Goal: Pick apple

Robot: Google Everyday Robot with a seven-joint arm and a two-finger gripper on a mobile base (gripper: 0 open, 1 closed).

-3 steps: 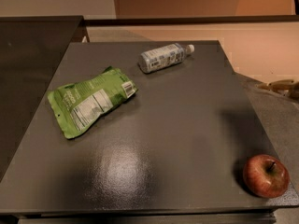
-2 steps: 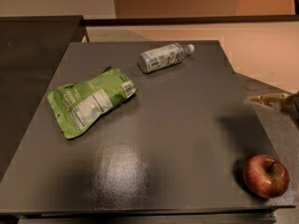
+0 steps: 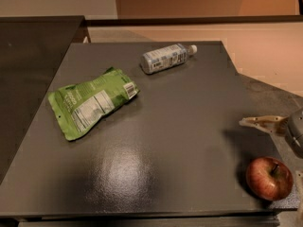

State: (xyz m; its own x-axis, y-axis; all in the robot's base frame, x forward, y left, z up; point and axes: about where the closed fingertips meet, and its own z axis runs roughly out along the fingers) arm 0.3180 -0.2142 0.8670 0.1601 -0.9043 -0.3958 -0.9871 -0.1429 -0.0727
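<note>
Gripper (image 3: 271, 125) is reaching further in from 3 o'clock, now hovering at apple's 12 o'clock | grip: cannot tell | apple (image 3: 269, 178) is sitting at table's (image 3: 189, 126) 5 o'clock corner | advice: descending centred, avoiding nudging it off the edge.

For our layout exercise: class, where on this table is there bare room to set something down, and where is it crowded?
Bare: the middle and front-left of the table, between the green pouch, bottle and apple. Crowded: the front-right corner, where the gripper hangs near the apple.
</note>
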